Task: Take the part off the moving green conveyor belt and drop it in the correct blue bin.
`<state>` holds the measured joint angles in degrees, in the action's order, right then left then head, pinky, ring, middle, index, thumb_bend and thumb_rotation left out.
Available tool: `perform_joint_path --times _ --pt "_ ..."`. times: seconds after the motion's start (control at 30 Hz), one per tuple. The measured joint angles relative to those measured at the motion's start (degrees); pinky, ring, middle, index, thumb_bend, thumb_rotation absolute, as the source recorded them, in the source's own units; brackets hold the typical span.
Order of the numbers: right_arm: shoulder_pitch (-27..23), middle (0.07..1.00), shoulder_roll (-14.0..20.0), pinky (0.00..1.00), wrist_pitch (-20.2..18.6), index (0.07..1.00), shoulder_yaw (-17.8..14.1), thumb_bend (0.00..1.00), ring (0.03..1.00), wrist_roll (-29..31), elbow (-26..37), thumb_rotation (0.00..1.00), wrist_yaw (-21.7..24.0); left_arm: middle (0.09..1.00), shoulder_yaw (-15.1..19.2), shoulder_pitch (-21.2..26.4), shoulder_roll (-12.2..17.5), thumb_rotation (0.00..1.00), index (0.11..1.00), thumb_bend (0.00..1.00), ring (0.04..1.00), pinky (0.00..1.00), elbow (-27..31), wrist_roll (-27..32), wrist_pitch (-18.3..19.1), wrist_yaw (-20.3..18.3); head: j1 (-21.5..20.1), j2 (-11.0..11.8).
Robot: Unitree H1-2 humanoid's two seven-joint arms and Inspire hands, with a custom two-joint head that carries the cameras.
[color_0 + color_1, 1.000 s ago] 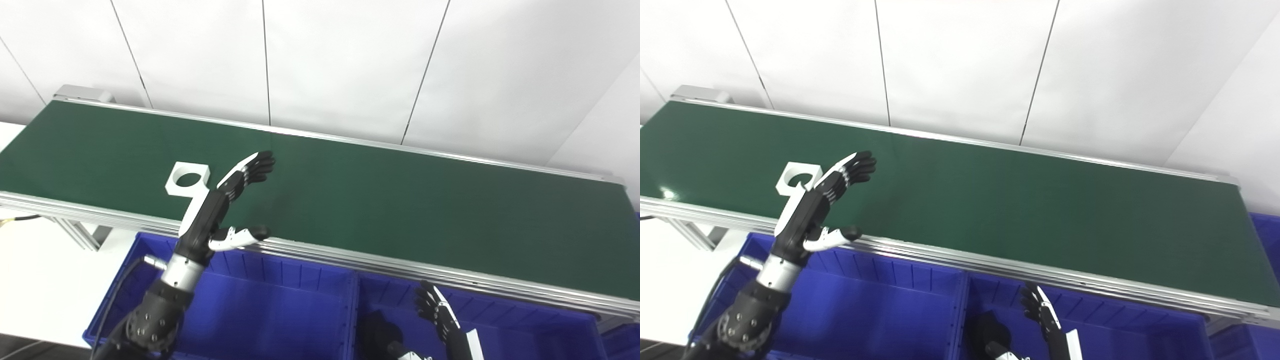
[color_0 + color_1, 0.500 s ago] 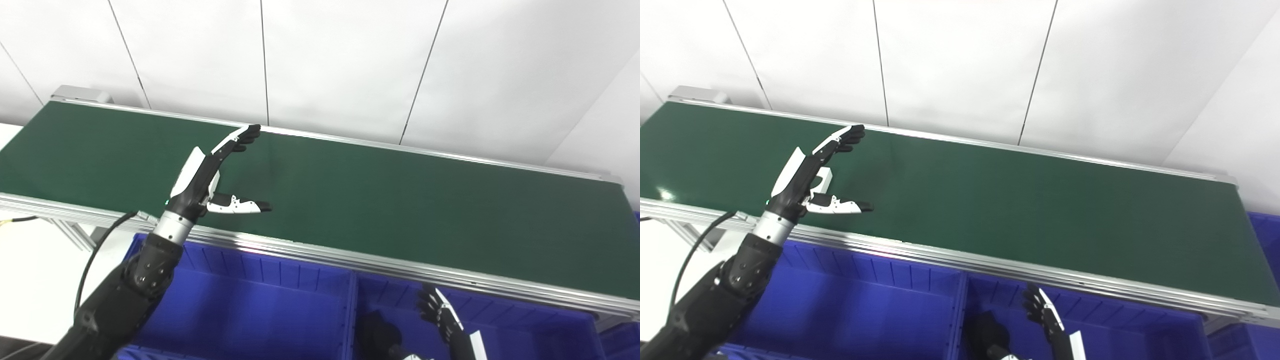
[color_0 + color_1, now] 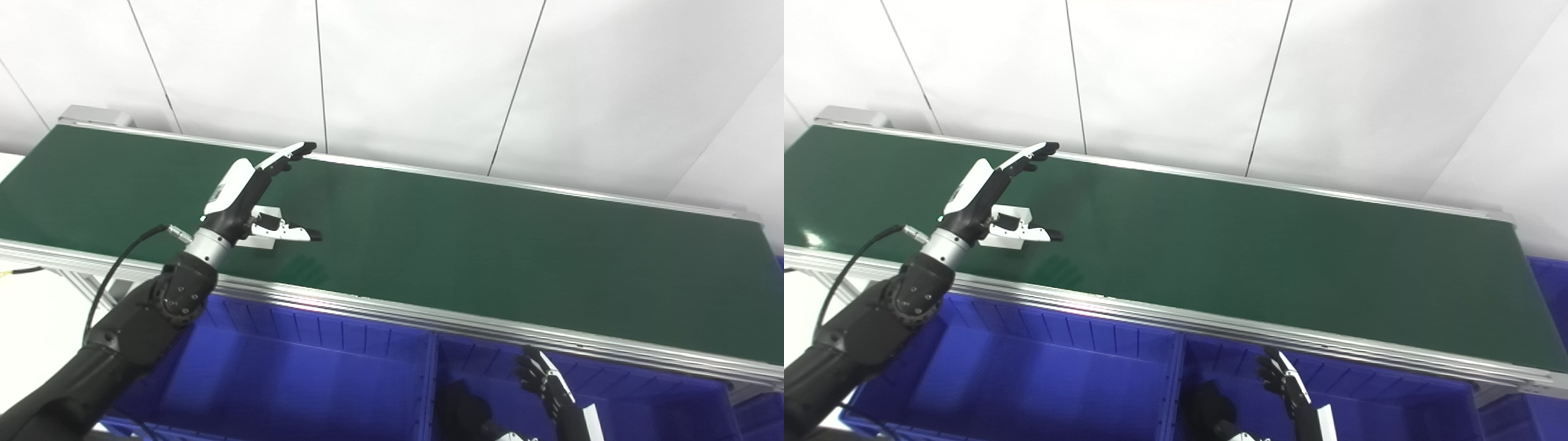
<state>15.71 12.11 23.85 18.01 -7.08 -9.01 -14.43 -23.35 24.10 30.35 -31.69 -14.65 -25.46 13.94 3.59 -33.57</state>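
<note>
A flat white part lies on the green conveyor belt, mostly hidden behind my left hand. That hand hangs open over the belt, fingers stretched toward the far rail and thumb spread across the part; it holds nothing. In the right eye view the part shows as white edges around the thumb of the left hand. My right hand rests low over the right blue bin, fingers apart and empty. Below the belt's near rail at left sits the left blue bin.
The belt's aluminium rails run along both long sides. White wall panels rise directly behind the belt. A dark object lies in the right bin beside my right hand. A black cable loops off my left forearm.
My left hand rose from the near rail and reached out over the belt, turning edge-on. The white part has ridden the belt rightward and now lies under the hand. The right hand barely moved.
</note>
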Motion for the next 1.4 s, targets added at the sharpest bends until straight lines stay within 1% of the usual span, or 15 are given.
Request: perform_joint_path --times 0.03,0.27,0.43,0.63,0.8,0.93,1.0,1.13,1.2,1.23,1.27,1.3,1.33,1.37,1.4 --pt "0.1 0.857 0.0 0.87 0.0 0.914 -0.3 0.80 0.846 0.6 0.1 0.39 0.7 0.907 0.4 0.2 0.0 0.25 0.903 0.79 0.883 0.81 -0.6 -0.6 0.0 -0.7 1.3 -0.1" --pt "1.0 0.867 0.1 0.89 0.0 0.921 -2.6 0.79 0.860 1.5 0.6 0.43 3.4 0.916 3.2 2.2 -0.3 0.24 0.919 0.84 0.909 0.85 -5.0 -4.9 0.3 -5.7 3.2 -0.3" --pt "1.1 0.875 0.1 0.92 0.0 0.928 -3.6 0.78 0.879 2.0 0.6 0.44 4.8 0.929 3.7 3.6 -1.5 0.18 0.932 0.88 0.925 0.87 -6.7 -6.4 4.8 -11.4 4.4 -0.4" --pt "1.0 0.863 0.3 0.88 0.0 0.936 -3.7 0.76 0.871 1.5 0.6 0.45 5.2 0.932 4.0 4.3 -2.9 0.12 0.930 0.90 0.938 0.88 -8.4 -8.6 9.5 -15.4 4.9 -0.5" --pt "0.7 0.861 0.5 0.87 0.0 0.935 -3.6 0.75 0.865 0.8 0.6 0.47 5.0 0.930 3.2 5.9 -3.7 0.08 0.933 0.90 0.934 0.92 -12.5 -11.9 10.2 -15.6 4.9 -0.5" --pt "0.8 0.858 0.5 0.86 0.0 0.935 -3.6 0.75 0.865 0.6 0.6 0.46 4.9 0.934 2.8 7.6 -4.6 0.05 0.933 0.87 0.936 0.89 -15.8 -13.4 8.8 -15.3 4.8 -0.5" --pt "0.8 0.859 0.5 0.86 0.0 0.938 -3.6 0.77 0.868 0.6 0.6 0.48 4.9 0.940 2.6 8.9 -5.4 0.01 0.934 0.84 0.945 0.87 -17.8 -14.3 8.2 -14.6 4.6 -0.4" --pt "0.9 0.861 0.4 0.87 0.0 0.942 -3.7 0.77 0.872 0.6 0.6 0.49 4.7 0.930 2.1 10.8 -6.7 0.00 0.923 0.76 0.934 0.86 -21.4 -16.0 7.7 -12.4 4.4 -0.4" --pt "1.1 0.862 0.5 0.86 0.0 0.943 -3.7 0.77 0.868 0.6 0.6 0.49 4.6 0.895 2.1 11.3 -7.5 0.00 0.894 0.70 0.868 0.78 -22.5 -16.6 8.0 -10.8 4.4 -0.5" --pt "1.2 0.860 0.4 0.86 0.0 0.941 -3.7 0.76 0.863 0.6 0.6 0.49 4.6 0.851 1.9 11.5 -7.7 0.00 0.862 0.66 0.778 0.67 -23.1 -17.1 7.8 -9.8 4.4 -0.6" --pt "1.3 0.858 0.5 0.85 0.0 0.938 -3.7 0.76 0.857 0.6 0.6 0.48 4.6 0.786 1.9 11.6 -8.0 0.00 0.823 0.62 0.676 0.56 -23.8 -17.3 7.6 -8.7 4.4 -0.7" --pt "1.4 0.856 0.4 0.85 0.0 0.934 -3.7 0.76 0.856 0.6 0.7 0.48 4.4 0.640 1.8 11.7 -8.2 0.00 0.762 0.55 0.530 0.46 -24.2 -17.5 7.4 -7.9 4.4 -0.7" --pt "1.5 0.856 0.4 0.85 0.0 0.934 -3.7 0.76 0.856 0.6 0.7 0.48 4.3 0.565 1.6 11.8 -8.4 0.00 0.702 0.51 0.461 0.41 -24.4 -17.6 7.3 -7.5 4.3 -0.7" --pt "1.6 0.858 0.4 0.85 0.0 0.937 -3.7 0.76 0.858 0.6 0.7 0.48 4.3 0.496 1.3 12.0 -8.6 0.00 0.599 0.50 0.409 0.39 -24.7 -18.2 7.3 -6.6 4.2 -0.7" --pt "1.6 0.858 0.4 0.85 0.0 0.937 -3.7 0.75 0.858 0.6 0.7 0.48 4.2 0.489 1.0 12.6 -8.9 0.00 0.589 0.50 0.404 0.39 -25.3 -18.6 7.5 -6.0 4.2 -0.7"
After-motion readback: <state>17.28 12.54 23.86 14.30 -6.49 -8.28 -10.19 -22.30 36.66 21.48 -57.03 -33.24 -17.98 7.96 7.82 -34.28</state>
